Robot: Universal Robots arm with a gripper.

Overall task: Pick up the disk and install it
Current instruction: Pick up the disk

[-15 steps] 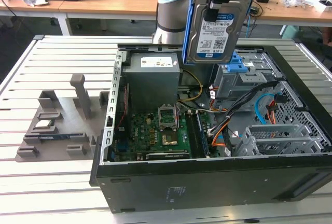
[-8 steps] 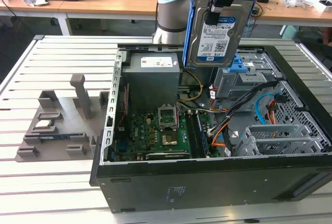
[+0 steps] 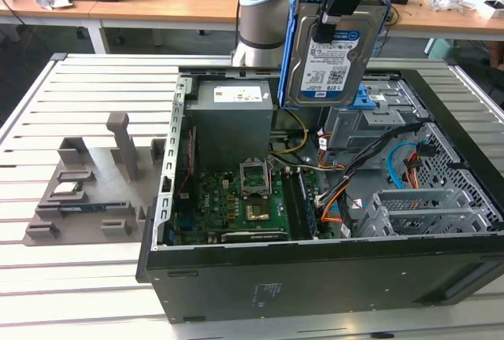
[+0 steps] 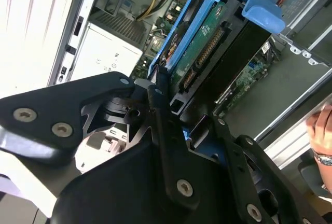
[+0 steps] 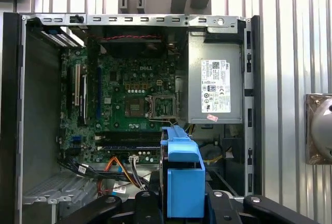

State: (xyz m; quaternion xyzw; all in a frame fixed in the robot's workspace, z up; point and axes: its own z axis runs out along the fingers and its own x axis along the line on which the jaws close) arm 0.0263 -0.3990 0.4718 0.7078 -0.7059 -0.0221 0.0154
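The disk (image 3: pixel 329 53) hangs upright in the air above the open computer case (image 3: pixel 315 277), its white-and-blue label facing the exterior view and its blue plastic frame (image 3: pixel 292 49) around its edges. My gripper (image 3: pixel 335 11) is shut on the disk's upper end. In the second wrist view the disk's green circuit-board side (image 4: pixel 199 53) runs away from my black fingers (image 4: pixel 158 112), which clamp the frame. In the first wrist view the frame's blue edge (image 5: pixel 182 182) sits between the fingers, over the case's interior.
Inside the case lie the motherboard (image 3: pixel 236 198), the grey power-supply box (image 3: pixel 232 116), a grey bay (image 3: pixel 370 131) with a blue latch piece (image 3: pixel 370 100), loose orange and blue cables (image 3: pixel 409 163) and a perforated cage (image 3: pixel 425 210). A grey fixture (image 3: pixel 87 190) stands at the exterior view's left. A person's hand (image 4: pixel 321 128) is nearby.
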